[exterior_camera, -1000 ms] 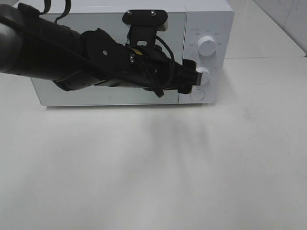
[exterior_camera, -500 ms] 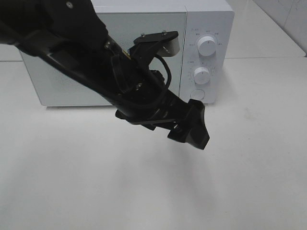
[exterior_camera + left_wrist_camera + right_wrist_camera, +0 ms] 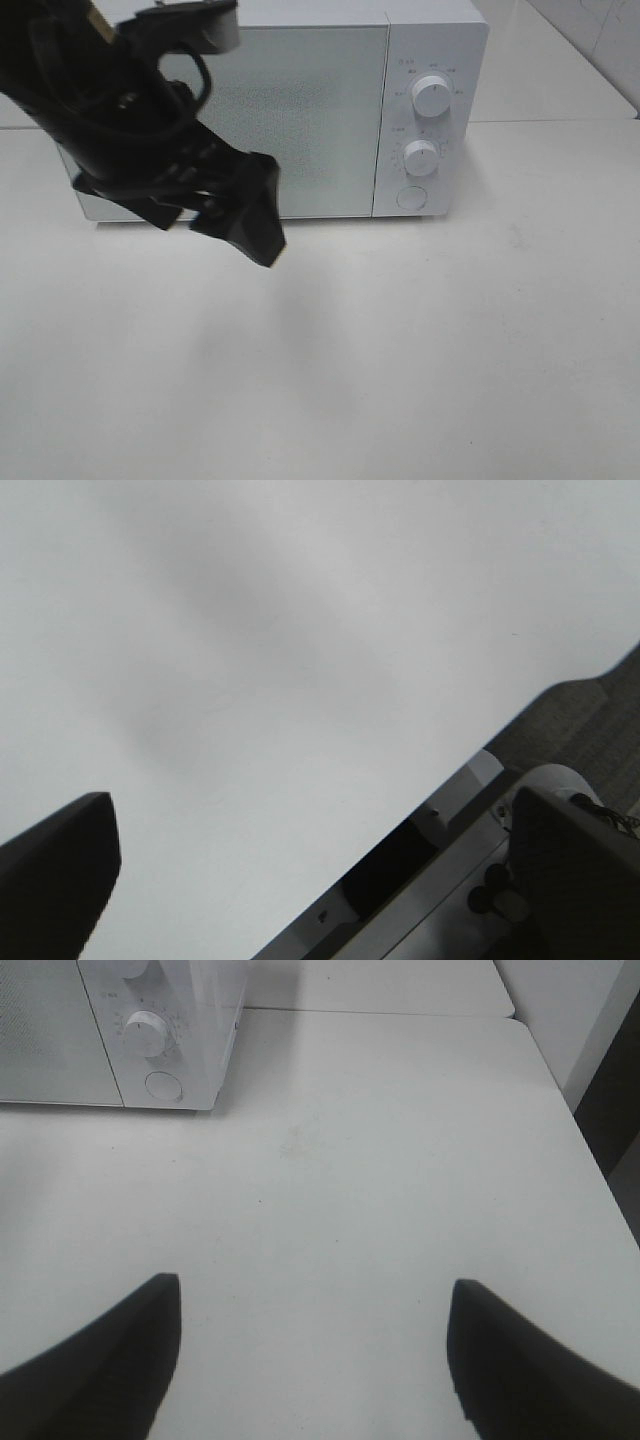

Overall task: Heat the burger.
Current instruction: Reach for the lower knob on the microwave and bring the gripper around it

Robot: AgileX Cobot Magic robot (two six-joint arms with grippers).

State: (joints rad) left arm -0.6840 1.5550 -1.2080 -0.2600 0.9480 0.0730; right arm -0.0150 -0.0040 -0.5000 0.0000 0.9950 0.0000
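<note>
The burger is out of view in every frame. The white microwave [image 3: 300, 110] stands at the back of the table with its door shut, and it also shows in the right wrist view [image 3: 100, 1030]. My left gripper [image 3: 250, 220] hangs over the table in front of the left part of the door. In the left wrist view the left gripper [image 3: 315, 810] is open, with only white tabletop between its fingers [image 3: 60, 880]. My right gripper [image 3: 312, 1288] is open too, over bare table to the right of the microwave, holding nothing.
Two white knobs, upper [image 3: 432, 95] and lower [image 3: 421, 157], and a round button [image 3: 411, 197] sit on the microwave's right panel. The table's right edge [image 3: 560, 1090] is near the right gripper. A table edge with metal framing [image 3: 450, 880] shows in the left wrist view.
My left arm has pulled away from the microwave's lower knob and swung left across the door. The microwave door stays shut. The right side has not moved.
</note>
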